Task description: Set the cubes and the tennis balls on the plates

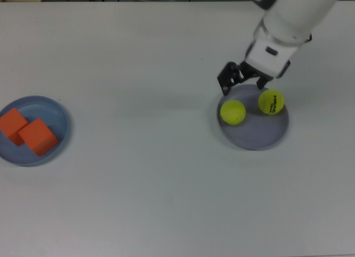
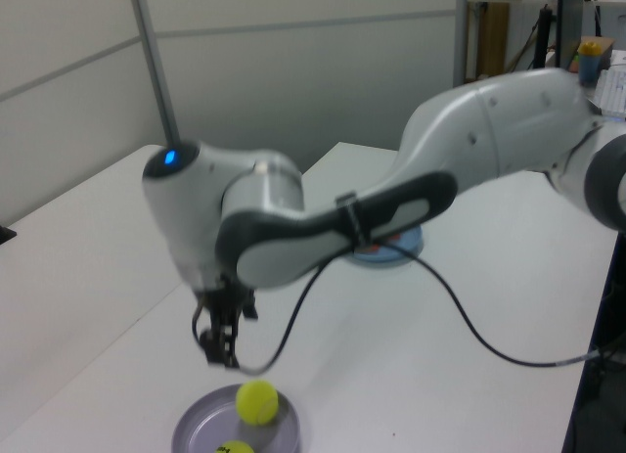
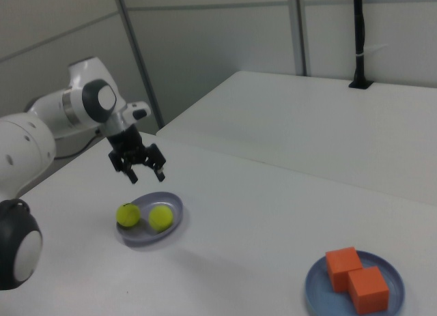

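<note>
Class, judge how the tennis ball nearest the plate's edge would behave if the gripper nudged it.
The tennis ball is round, so it would likely roll. The lavender plate has a shallow rim that may barely stop it. The fuzzy surface probably grips well.

Orange cubes (image 1: 28,130); yellow-green tennis balls (image 1: 252,107)
</note>
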